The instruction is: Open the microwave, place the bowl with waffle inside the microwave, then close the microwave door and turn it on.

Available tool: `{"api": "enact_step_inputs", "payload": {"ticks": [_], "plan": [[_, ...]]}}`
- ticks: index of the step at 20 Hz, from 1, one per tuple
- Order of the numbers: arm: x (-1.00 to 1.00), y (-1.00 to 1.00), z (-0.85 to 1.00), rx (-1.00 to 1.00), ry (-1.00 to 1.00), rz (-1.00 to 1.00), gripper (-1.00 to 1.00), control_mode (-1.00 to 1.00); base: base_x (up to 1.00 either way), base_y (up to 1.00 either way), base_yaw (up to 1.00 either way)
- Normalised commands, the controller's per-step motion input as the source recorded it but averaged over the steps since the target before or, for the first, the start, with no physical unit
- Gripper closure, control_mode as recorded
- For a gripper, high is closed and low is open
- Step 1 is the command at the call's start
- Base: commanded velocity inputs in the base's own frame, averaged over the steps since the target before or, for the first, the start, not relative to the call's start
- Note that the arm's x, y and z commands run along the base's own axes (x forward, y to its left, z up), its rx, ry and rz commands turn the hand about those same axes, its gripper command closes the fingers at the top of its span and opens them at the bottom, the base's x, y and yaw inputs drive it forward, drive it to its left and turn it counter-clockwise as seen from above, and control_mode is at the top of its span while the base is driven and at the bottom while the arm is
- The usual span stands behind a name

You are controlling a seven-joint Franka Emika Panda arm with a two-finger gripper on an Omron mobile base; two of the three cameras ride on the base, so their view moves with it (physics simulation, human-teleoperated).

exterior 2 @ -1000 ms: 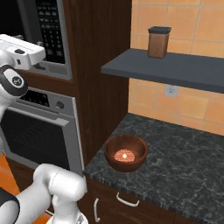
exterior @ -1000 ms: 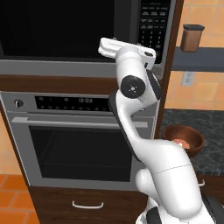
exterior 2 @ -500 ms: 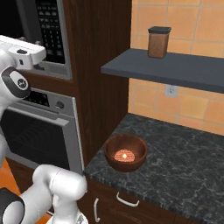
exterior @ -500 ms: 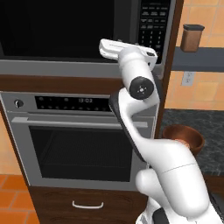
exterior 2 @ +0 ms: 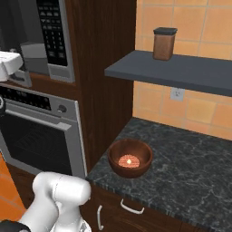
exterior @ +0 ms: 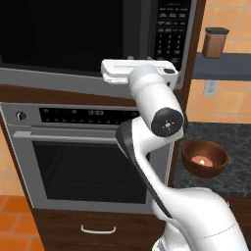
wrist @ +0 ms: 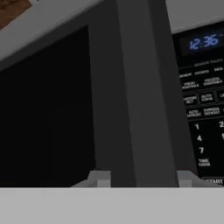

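The gripper (wrist: 142, 180) is right up at the microwave (exterior: 98, 39), its two fingertips (wrist: 99, 178) straddling the grey vertical bar at the right edge of the microwave door (wrist: 48, 113), just left of the keypad (wrist: 203, 122). Whether the fingers are actually pressing on that bar I cannot tell, so the grip stays an open question. The door itself sits slightly open, black glass dark.

In the left base view the white hand (exterior: 137, 71) lies level across the microwave's lower front, at about 7 o'clock from the keypad. Below it runs the silver oven (exterior: 83, 152).

Over on the dark stone table (exterior 2: 195, 167), the bowl with waffle (exterior 2: 130, 157) sits near the front left corner, well apart from the arm, the waffle (exterior 2: 128, 160) flat in its bottom. At 1 o'clock from the bowl, a brown canister (exterior 2: 164, 43) stands upright on the grey shelf (exterior 2: 181, 71).
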Motion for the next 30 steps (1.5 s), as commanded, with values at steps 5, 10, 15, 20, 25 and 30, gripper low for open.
{"api": "enact_step_inputs", "payload": {"ticks": [5,10,15,20,25,30], "plan": [[-1.0,0.99,-0.29,0.0,0.06,0.05,1.0,-1.0,0.0,0.0,0.0],[-0.82,0.62,-0.36,0.01,0.07,0.03,-1.0,-1.0,0.0,0.0,0.0],[-0.88,-0.34,0.04,0.37,0.02,0.01,-1.0,-1.0,0.0,0.0,0.0],[-1.0,-0.77,0.19,0.54,-0.02,0.03,-1.0,-1.0,0.0,0.0,0.0],[-0.35,-0.83,0.04,0.59,0.05,0.1,-1.0,-1.0,0.0,0.0,0.0],[0.48,-0.6,0.0,0.62,0.2,0.31,-1.0,-1.0,0.0,0.0,0.0]]}}
